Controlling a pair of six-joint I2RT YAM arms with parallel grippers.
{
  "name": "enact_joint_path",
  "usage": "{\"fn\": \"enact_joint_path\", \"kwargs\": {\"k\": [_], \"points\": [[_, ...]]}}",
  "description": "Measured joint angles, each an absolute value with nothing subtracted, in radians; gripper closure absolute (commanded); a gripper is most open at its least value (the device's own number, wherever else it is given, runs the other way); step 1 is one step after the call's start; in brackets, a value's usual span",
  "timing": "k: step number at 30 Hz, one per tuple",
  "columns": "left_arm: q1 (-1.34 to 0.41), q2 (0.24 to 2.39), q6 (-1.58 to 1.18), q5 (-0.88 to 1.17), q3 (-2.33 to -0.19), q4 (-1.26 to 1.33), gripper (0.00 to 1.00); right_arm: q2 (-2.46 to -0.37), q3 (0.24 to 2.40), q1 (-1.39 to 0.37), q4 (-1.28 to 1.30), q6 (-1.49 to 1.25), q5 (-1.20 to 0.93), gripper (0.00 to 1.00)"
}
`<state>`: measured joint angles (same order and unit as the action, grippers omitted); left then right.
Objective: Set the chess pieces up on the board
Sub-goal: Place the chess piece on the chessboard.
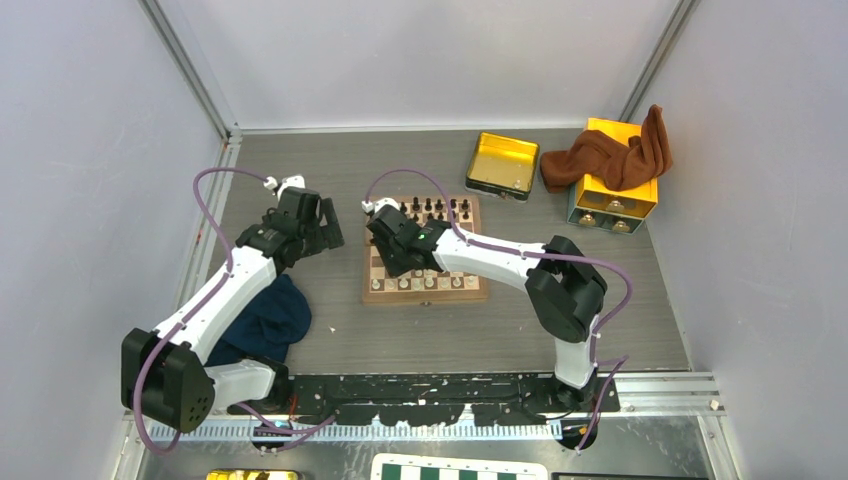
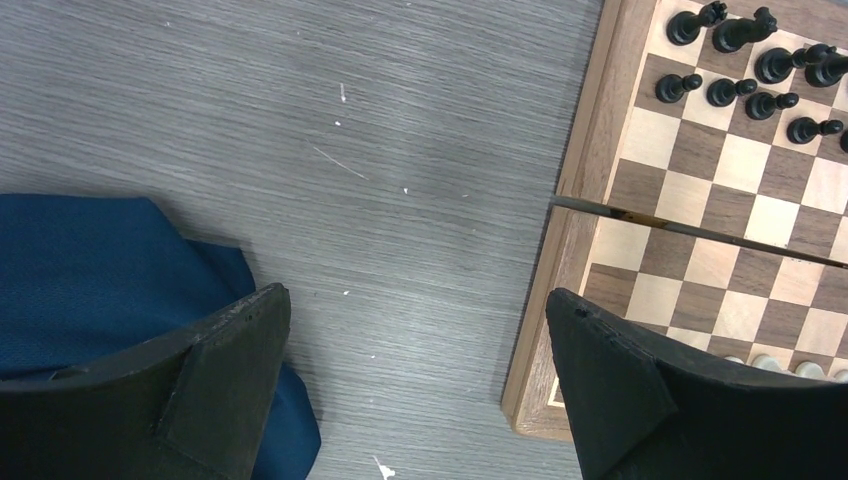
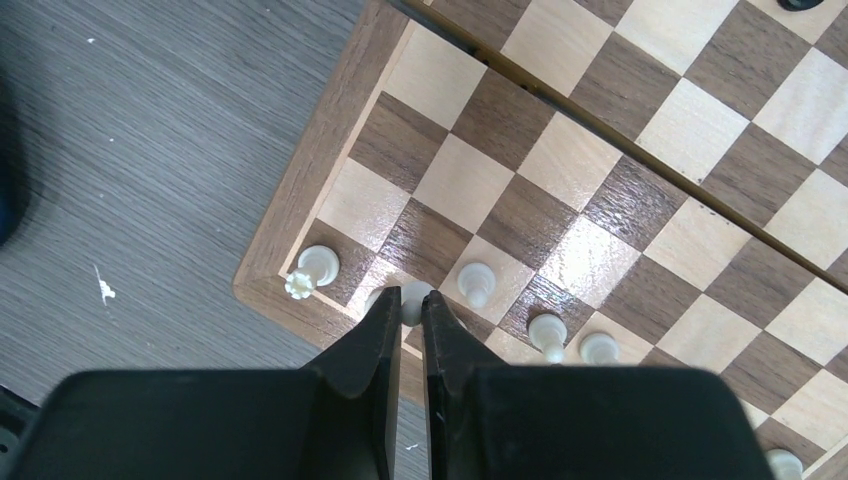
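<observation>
Right gripper (image 3: pixel 411 305): its jaws are standing narrow and are pinching a cream piece (image 3: pixel 414 291) between the fingertips.
Held piece: it is sitting over the near-left corner of the board (image 3: pixel 322 160), just beside the corner piece. Whether its base is touching the wood I cannot tell.
Cream pieces (image 3: pixel 476 283): they are standing in a row along the board's near edge, running right from the corner.
Dark pieces (image 2: pixel 760 70): they are standing in two rows at the board's far edge.
Right arm: it is reaching from its base across the middle of the board toward the left.
Left gripper (image 2: pixel 415 320): its jaws are standing wide with nothing between them. It is hanging over the grey table (image 2: pixel 350 150), just left of the board's left border.
Blue cloth (image 2: pixel 90 270): it is lying on the table left of the board, under the left finger.
</observation>
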<state>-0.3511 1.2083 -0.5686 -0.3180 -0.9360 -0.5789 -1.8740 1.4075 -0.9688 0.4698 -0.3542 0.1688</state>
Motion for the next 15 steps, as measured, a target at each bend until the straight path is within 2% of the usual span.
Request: {"fn": "enact_joint_path", "kwargs": {"k": [15], "points": [[-0.351, 1.208, -0.569, -0.317, -0.923, -0.577, 0.01, -1.874, 1.411, -0.969, 0.453, -0.350, 0.148, 0.99]]}}
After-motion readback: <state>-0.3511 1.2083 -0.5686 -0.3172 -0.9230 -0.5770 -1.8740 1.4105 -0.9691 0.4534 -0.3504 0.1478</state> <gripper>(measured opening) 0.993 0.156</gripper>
